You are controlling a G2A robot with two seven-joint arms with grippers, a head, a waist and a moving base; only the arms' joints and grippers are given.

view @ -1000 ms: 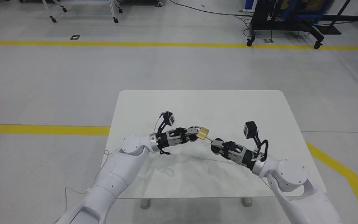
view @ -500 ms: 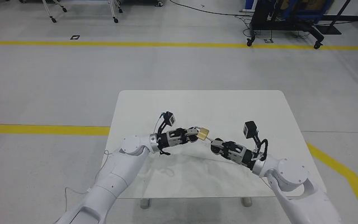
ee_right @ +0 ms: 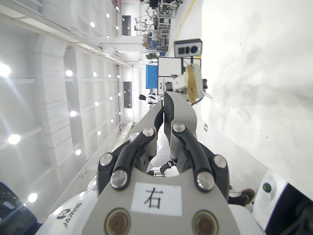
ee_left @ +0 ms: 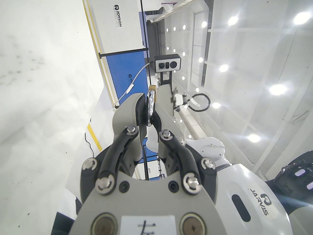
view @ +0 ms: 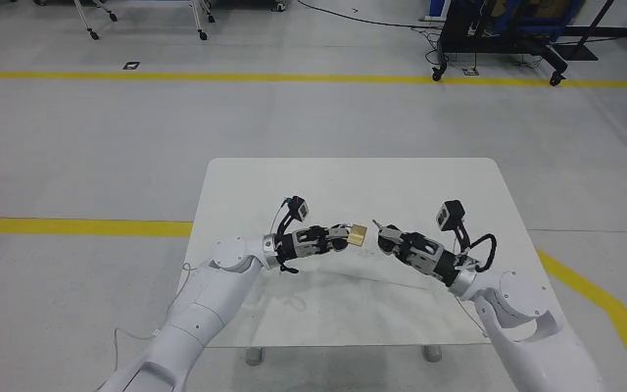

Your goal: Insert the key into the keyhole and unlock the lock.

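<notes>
- White table (view: pixel 441 186), grey floor (view: pixel 147 127) beyond.
- Left gripper (view: pixel 341 236) clamped on lock (view: pixel 358 234) shackle, held above tabletop.
- Right gripper (view: pixel 383 235) pinched shut, facing lock, near but apart.

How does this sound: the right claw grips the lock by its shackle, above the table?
Wrong claw. The left claw grips the lock by its shackle, above the table; the left wrist view shows the shackle between its fingers.
</notes>
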